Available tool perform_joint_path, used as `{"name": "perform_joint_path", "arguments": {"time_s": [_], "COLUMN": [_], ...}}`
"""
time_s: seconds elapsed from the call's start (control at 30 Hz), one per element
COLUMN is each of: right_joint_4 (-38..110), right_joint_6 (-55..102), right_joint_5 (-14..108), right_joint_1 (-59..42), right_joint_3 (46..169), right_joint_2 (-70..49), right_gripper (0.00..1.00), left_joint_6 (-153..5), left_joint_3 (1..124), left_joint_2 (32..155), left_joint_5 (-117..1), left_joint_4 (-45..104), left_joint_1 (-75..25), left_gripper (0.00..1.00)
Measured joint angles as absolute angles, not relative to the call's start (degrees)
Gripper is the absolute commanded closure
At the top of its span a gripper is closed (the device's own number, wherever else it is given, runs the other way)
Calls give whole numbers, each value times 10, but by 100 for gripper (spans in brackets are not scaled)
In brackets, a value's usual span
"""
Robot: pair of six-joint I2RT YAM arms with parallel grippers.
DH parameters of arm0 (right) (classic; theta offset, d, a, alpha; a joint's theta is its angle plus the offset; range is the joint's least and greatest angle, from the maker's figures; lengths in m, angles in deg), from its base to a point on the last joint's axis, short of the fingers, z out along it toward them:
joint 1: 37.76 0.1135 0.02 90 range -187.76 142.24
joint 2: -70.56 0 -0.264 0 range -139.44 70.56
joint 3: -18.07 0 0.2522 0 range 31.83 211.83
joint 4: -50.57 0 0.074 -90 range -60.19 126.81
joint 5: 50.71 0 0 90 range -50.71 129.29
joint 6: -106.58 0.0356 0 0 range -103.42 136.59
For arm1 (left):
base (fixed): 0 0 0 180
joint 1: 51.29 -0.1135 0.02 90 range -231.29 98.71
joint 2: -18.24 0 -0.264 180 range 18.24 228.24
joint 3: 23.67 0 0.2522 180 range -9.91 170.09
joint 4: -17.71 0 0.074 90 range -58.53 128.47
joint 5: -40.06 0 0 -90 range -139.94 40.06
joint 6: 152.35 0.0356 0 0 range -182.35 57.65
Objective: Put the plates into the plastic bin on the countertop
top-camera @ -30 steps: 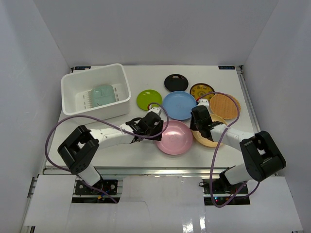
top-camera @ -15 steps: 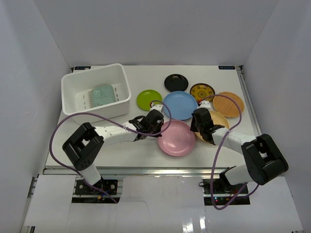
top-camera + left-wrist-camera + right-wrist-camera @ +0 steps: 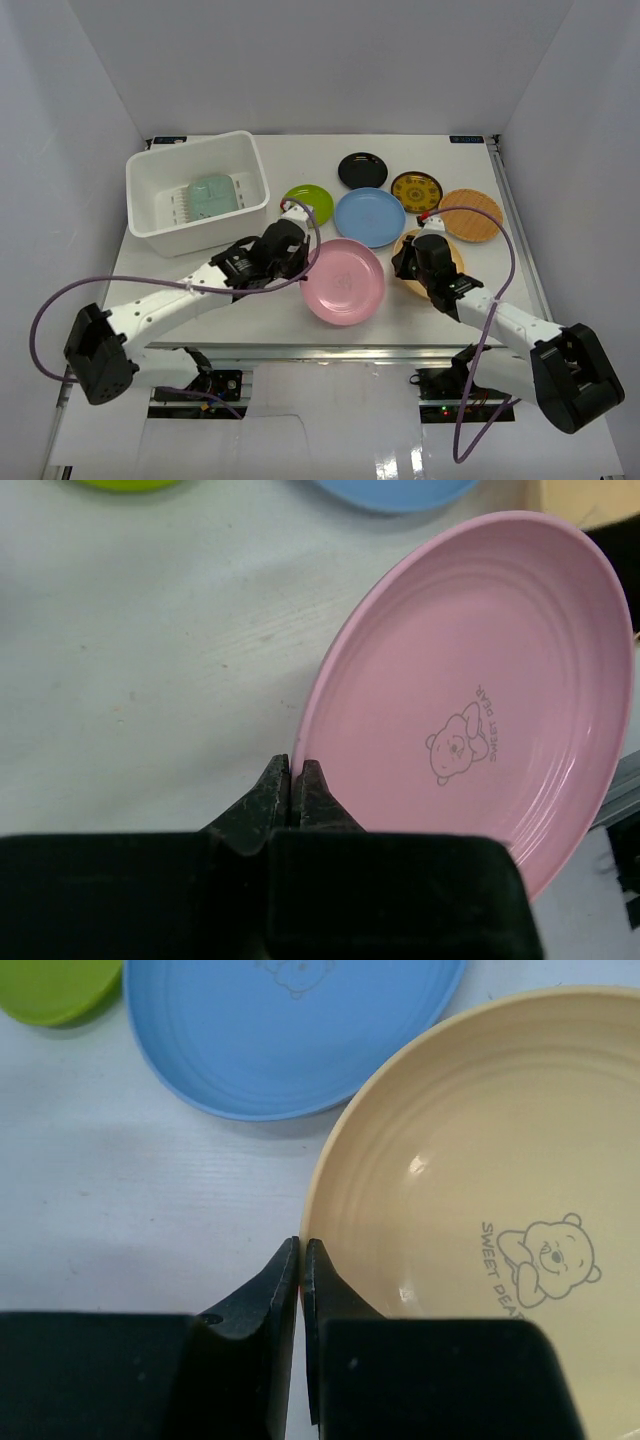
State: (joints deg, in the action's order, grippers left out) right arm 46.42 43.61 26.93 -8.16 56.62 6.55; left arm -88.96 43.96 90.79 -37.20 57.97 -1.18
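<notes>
My left gripper (image 3: 304,268) (image 3: 295,765) is shut on the left rim of the pink plate (image 3: 345,282) (image 3: 480,700), which tilts up off the countertop (image 3: 300,160). Over at the right, my right gripper (image 3: 408,262) (image 3: 301,1245) is shut on the near-left rim of the tan plate (image 3: 440,240) (image 3: 480,1190); that arm hides much of the plate from above. The white plastic bin (image 3: 150,225) stands at the back left with a pale green divided tray (image 3: 212,193) inside. Lime green (image 3: 308,203), light blue (image 3: 370,216), black (image 3: 362,169), dark yellow-patterned (image 3: 416,188) and orange (image 3: 470,214) plates lie flat.
The lime plate (image 3: 55,988) and light blue plate (image 3: 290,1030) lie just beyond both grippers. A metal rail (image 3: 300,350) runs along the near edge of the countertop. White walls close in the left, right and back sides. Purple cables loop off both arms.
Both grippers have shut on plate rims. The left arm has drawn back to the left, lifting and tilting the pink plate. The right arm has stretched out, its gripper still at the tan plate.
</notes>
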Motion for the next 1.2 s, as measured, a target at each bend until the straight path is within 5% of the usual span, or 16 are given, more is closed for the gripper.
{"name": "perform_joint_path", "arguments": {"time_s": [0.33,0.77,1.03,1.1,1.2], "right_joint_4": [459,433,427,428,428], "right_joint_6": [446,418,388,381,366], "right_joint_5": [296,304,303,303,305], "right_joint_1": [-21,62,99,107,117], "right_joint_3": [575,635,697,720,772], "right_joint_2": [139,166,159,146,109], "right_gripper": [92,92,92,92,92], "left_joint_6": [-871,-897,-930,-931,-930], "left_joint_3": [574,612,563,556,536], "left_joint_2": [782,965,991,993,998], "left_joint_5": [-310,-353,-353,-351,-346], "left_joint_4": [571,522,515,510,502], "left_joint_1": [-245,-529,-580,-580,-579], "left_gripper": [100,100,100,94,73]}}
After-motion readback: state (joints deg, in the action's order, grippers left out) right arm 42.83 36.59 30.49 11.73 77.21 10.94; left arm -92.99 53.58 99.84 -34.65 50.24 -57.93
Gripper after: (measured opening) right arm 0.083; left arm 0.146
